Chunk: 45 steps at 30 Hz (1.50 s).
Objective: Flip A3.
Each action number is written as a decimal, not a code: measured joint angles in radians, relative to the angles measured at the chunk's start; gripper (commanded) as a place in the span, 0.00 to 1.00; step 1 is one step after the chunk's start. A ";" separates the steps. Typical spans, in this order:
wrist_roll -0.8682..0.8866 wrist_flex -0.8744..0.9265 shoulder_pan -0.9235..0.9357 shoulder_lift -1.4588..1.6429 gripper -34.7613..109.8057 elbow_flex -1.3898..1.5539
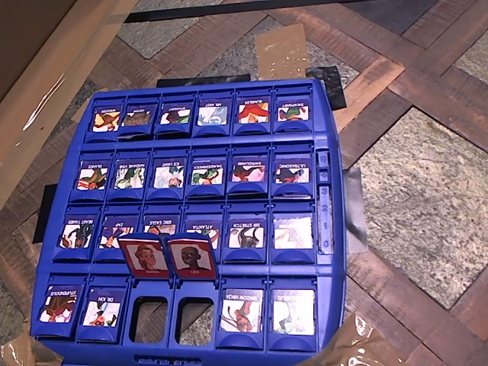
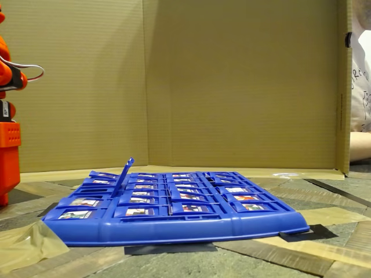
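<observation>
Orange arm (image 2: 8,116) sitting at left edge — grip unreadable; two red tiles standing raised on blue board (image 1: 335,229), dark-haired tile (image 1: 192,256) beside pale-faced tile (image 1: 145,257).

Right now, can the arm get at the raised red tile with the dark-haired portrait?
Probably yes. That tile stands up from the blue board with open space above it; only the other raised red tile sits close beside it. The arm waits off the board's edge.

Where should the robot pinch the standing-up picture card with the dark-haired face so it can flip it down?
Best grip is probably the free top edge of the dark-haired tile, coming from above. It stands tilted up from the blue board, hinged at its base, so the top edge is the only raised part. A second raised tile sits close beside it, leaving little side room.
</observation>
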 measured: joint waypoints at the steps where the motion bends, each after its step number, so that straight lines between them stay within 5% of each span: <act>1: 0.000 0.000 0.000 0.000 0.24 0.000; 11: 0.043 0.015 -0.002 0.003 0.24 0.000; 20: 0.054 0.250 -0.032 -0.055 0.24 -0.041; 45: 0.029 1.572 0.072 -0.479 0.24 -0.468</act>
